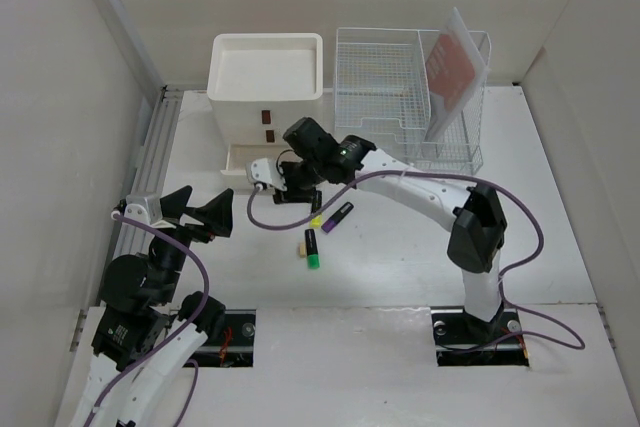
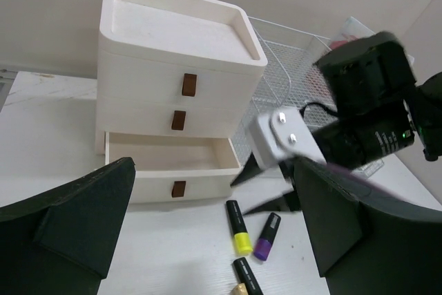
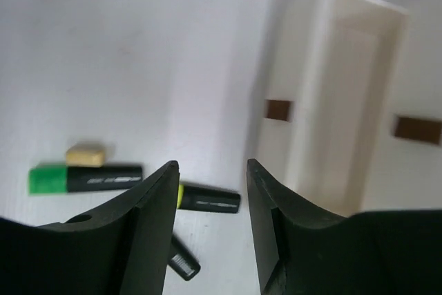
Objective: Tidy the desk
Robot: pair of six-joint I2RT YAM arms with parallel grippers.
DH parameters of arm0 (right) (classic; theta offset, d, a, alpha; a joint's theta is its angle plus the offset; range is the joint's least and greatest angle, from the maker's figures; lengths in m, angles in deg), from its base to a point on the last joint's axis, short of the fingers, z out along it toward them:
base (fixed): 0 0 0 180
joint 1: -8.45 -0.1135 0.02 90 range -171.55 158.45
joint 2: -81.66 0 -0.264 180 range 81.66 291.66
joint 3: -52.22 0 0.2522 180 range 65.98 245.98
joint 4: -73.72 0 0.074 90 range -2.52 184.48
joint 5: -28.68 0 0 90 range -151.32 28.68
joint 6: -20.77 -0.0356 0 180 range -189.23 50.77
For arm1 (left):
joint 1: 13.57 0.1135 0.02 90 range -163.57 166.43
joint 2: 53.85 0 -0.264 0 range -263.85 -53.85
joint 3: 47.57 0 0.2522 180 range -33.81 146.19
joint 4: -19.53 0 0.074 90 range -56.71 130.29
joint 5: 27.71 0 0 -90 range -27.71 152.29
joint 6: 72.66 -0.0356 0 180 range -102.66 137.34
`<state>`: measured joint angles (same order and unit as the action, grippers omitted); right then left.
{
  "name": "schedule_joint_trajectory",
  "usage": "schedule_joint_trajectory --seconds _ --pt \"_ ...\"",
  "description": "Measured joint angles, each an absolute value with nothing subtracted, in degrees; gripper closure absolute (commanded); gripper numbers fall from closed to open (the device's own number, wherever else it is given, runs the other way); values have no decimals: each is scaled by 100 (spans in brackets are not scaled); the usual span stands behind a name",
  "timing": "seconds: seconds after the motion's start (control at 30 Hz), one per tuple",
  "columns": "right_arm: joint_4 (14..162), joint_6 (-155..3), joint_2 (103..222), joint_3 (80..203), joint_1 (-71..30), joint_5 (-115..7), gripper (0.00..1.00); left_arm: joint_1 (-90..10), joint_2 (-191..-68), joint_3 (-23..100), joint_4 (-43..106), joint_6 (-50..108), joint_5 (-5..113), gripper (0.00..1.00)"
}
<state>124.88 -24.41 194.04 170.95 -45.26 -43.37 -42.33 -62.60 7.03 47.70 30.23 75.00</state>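
Clutter awaits on the desk [image 1: 400,257], the white tabletop spread beneath both my arms, its longer side seemingly running left to right across my bases. At far left, the grey rail [image 1: 150,157] lines its edge. Next, my left gripper [image 1: 197,209] hovers high, jaws spread wide with nothing between them. Further right stands the cream drawer box [image 1: 265,77], its bottom drawer [image 2: 173,160] pulled out toward me. Just in front of that drawer hangs my right gripper [image 3: 213,170], jaws apart and empty, aimed down at the tabletop. Below and just right of it lie the yellow highlighter [image 2: 239,231] and the purple highlighter [image 2: 266,238], side by side, coloured caps toward my bases. The purple one slants from near-left to far-right. The green highlighter [image 1: 312,252] lies nearer me, long axis roughly near to far, with a small cream piece [image 1: 302,245] just beside it. My right arm is plainly the nearer, so I judge any pick falls to it, with the open drawer close by. At far right sits the wire-mesh rack [image 1: 400,97], holding a red-and-white card [image 1: 452,67].
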Motion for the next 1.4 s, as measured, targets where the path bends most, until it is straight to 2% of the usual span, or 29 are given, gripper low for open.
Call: schedule_joint_trajectory --seconds 0.17,0.37,1.4 --pt "13343 -998 19454 16531 -4559 -3404 53 -4233 -6260 703 4770 3023 7498 0" --pt "13463 -277 19755 15897 -4563 -3294 53 -4233 -6254 703 4770 3023 7500 0" --pt "13033 -63 20127 15725 -4843 -3522 53 -4233 -6223 703 4770 3023 7500 0"
